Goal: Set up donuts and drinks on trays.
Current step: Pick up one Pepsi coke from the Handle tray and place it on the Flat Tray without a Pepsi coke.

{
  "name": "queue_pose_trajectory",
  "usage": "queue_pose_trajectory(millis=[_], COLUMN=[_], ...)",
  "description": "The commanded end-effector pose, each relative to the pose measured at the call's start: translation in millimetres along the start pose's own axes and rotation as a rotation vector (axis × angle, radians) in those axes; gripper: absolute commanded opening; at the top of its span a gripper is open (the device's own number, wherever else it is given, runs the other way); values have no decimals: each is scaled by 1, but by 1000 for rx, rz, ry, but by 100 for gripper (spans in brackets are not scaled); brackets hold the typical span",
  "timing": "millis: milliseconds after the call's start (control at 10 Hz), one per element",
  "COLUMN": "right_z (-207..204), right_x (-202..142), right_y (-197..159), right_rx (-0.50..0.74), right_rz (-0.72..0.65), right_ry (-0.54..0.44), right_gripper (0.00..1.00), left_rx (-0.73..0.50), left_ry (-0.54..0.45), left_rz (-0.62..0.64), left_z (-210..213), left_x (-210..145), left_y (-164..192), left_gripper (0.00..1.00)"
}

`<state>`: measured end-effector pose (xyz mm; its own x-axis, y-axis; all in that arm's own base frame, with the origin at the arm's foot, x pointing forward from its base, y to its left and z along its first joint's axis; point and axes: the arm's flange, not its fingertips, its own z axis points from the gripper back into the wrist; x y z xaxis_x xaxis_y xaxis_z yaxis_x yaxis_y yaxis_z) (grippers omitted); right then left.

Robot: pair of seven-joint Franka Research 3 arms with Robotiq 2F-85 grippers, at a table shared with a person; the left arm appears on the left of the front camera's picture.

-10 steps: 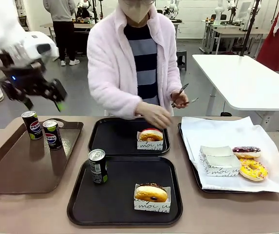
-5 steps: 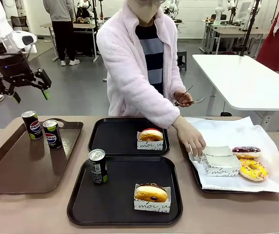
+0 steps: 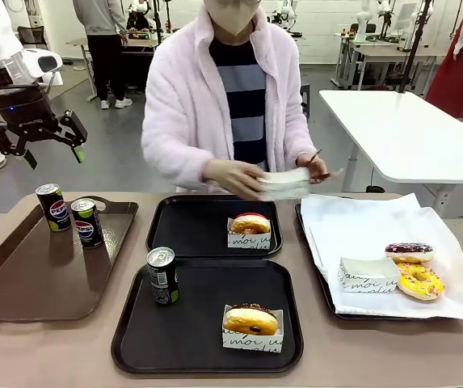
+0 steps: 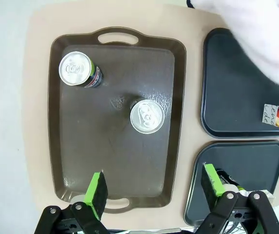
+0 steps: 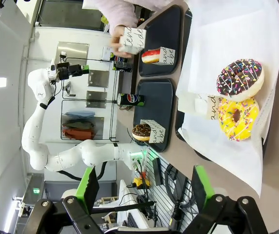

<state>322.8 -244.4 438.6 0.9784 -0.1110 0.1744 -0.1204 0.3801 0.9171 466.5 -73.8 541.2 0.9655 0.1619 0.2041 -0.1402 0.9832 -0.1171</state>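
Over the brown tray (image 4: 105,151), left gripper (image 4: 154,187) hangs open.

- The jaws stand wide apart with nothing between them, their green pads (image 4: 98,192) over one end of the brown handled tray (image 4: 81,161).
- That tray lies on the beige counter (image 4: 37,48) and carries two upright cans (image 4: 76,68) (image 4: 147,116), set apart from each other.
- Beside it lie two black trays (image 4: 232,97) (image 4: 251,163).
- One black tray holds a white box (image 4: 275,116) at the picture's edge.
- The other holds a third can (image 4: 227,176), partly hidden by a finger.
- A blurred pale sleeve (image 4: 256,34) crosses the corner.

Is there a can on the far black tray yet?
No, the far tray holds a boxed donut; one can stands on the near tray.
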Motion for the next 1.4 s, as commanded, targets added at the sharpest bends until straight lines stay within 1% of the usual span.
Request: queue_pose_trajectory(millis=[0,100,400,500,700,1000,1300], right_z=[0,0,0,0,0,0,0], right_x=[-1,-1,-1,-1,-1,-1,-1], right_y=[0,0,0,0,0,0,0], right_rx=[-4,-4,-4,-4,-4,-4,-4], right_rz=[2,2,2,2,2,2,2], right_ry=[0,0,0,0,0,0,0], right_gripper=[100,100,100,100,100,100,100], left_rx=[0,28,113,136,143,132,145], left_ry=[3,30,28,47,75,106,127], left_rz=[0,-13,-58,-64,-72,-109,-142], left_z=[-1,-17,-48,-62,-84,-109,-124], left_x=[1,9,29,42,50,48,37], left_y=[0,-1,-10,-11,-11,-17,-22], left_gripper=[100,100,100,100,100,100,100])
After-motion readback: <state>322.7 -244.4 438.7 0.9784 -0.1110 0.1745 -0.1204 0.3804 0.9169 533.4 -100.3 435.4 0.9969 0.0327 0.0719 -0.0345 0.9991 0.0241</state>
